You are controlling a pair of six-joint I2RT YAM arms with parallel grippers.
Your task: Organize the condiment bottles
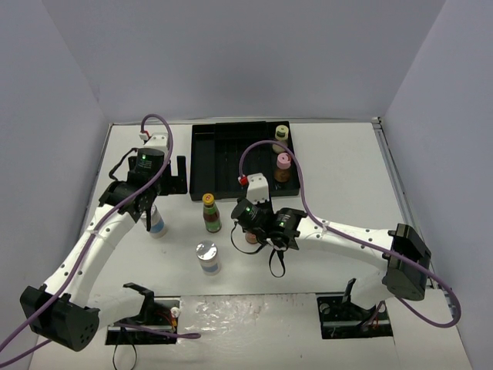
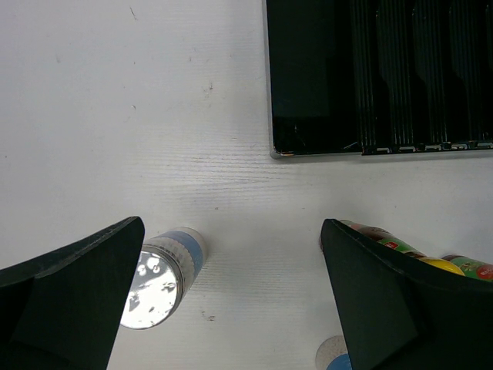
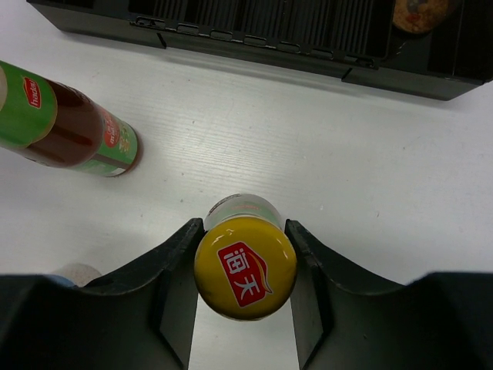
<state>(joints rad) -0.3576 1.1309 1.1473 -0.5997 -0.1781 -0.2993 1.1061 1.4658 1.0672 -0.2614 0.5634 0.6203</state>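
Observation:
My right gripper [image 3: 243, 227] is shut on the yellow cap of a slim dark bottle [image 3: 245, 266] that stands upright on the table; from above this gripper [image 1: 250, 231] is just in front of the black tray [image 1: 202, 166]. The other slim bottle [image 1: 210, 213] stands to its left, green-labelled [image 3: 69, 123]. My left gripper [image 2: 233, 231] hangs open over the table, with a silver-capped jar [image 2: 162, 274] just inside its left finger, apart from the pads. A second silver-capped jar [image 1: 207, 257] stands nearer the arm bases. The cream bottle [image 1: 281, 135] and the pink-capped bottle [image 1: 283, 166] stand at the tray's right side.
The black ridged tray [image 2: 308, 85] lies at the back centre, its front edge close ahead of both grippers. My left gripper's black fingers show by the tray's left side. Purple cables loop over both arms.

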